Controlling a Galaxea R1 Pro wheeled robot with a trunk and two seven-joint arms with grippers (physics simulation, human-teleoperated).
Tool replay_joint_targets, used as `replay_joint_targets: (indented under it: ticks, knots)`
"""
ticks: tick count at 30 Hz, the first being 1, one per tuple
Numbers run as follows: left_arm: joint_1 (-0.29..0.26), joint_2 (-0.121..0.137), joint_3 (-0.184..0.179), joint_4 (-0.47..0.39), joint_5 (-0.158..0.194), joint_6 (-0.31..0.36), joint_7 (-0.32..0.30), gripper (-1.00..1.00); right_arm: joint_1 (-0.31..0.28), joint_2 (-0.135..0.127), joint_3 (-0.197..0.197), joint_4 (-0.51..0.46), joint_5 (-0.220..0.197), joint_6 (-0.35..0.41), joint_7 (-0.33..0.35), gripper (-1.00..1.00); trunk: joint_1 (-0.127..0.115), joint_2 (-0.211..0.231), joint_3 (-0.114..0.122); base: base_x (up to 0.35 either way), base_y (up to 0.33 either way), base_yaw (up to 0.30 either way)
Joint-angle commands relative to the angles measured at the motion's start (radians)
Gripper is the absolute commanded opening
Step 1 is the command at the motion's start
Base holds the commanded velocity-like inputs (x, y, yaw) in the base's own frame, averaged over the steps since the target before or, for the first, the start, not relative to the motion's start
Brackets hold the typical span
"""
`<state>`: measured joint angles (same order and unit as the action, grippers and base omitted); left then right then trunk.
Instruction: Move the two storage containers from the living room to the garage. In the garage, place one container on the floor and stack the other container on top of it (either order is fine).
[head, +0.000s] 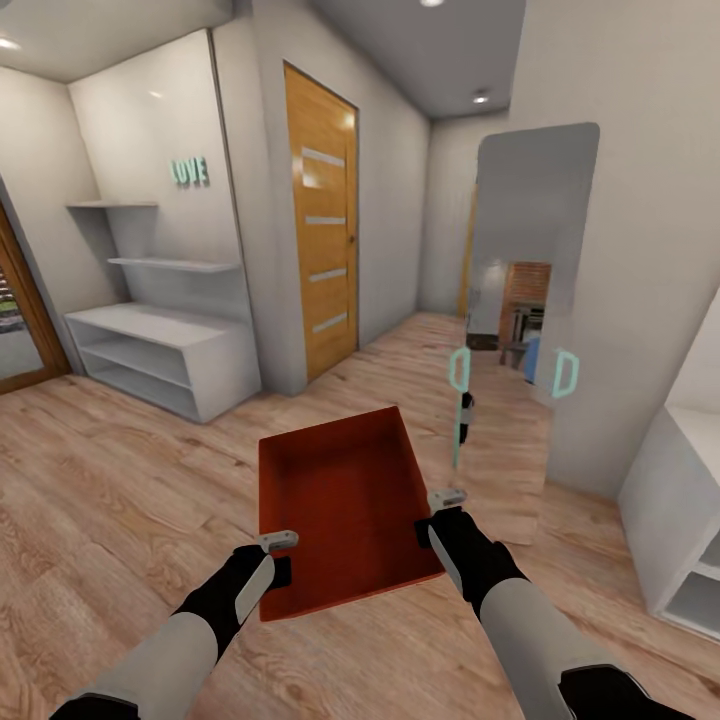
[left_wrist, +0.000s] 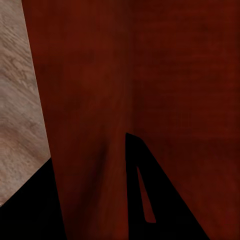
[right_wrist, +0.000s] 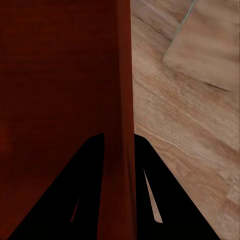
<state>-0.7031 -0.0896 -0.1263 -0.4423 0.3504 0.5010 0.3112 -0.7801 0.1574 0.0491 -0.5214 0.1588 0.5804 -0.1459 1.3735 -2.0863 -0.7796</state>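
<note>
So the robot's got one orange-red storage container (head: 345, 500) held up in front of it over the light wood plank floor (head: 120, 480), one arm on each side. The left gripper (head: 283, 556) is on the container's left wall near the corner closest to the robot, and the right gripper (head: 436, 512) is on its right wall. In the right wrist view the container (right_wrist: 55, 80) wall runs straight down between the two dark fingers (right_wrist: 75, 200), so that one's clamped on the wall, one finger inside and one outside. The left wrist view is mostly red container (left_wrist: 150, 75) with dark finger shapes (left_wrist: 160, 200) pressed against it and a strip of plank floor (left_wrist: 20, 100) beside it; looks like it's pinching the wall too. The bin is open on top and has nothing in it. Beyond the container, off to its left, there's a wooden door (head: 322, 230) with pale horizontal strips, and further left of that a white shelf unit (head: 160, 350) with teal "LOVE" letters (head: 189, 171) on the wall above it. To the container's right a tall mirror (head: 525, 300) leans on the white wall.
</note>
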Motion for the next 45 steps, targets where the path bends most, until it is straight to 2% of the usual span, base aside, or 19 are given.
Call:
replay_joint_targets:
  ticks: [1,23,45]
  knots:
    - [0.001,0.004,0.010,0.001,0.006,0.001,0.000,-1.00,-0.001,-0.001,-0.005,-0.007,-0.087,-0.005,0.025,-1.00,0.000,0.000,0.000,0.328,0.179,0.000]
    - [0.001,0.004,0.010,0.001,0.006,0.001,0.000,-1.00,-0.001,-0.001,-0.005,-0.007,-0.087,-0.005,0.025,-1.00,0.000,0.000,0.000,0.311,0.205,-0.016]
    - [0.001,0.004,0.010,0.001,0.006,0.001,0.000,-1.00,-0.001,-0.001,-0.005,-0.007,-0.087,-0.005,0.025,-1.00,0.000,0.000,0.000,0.306,0.209,-0.250]
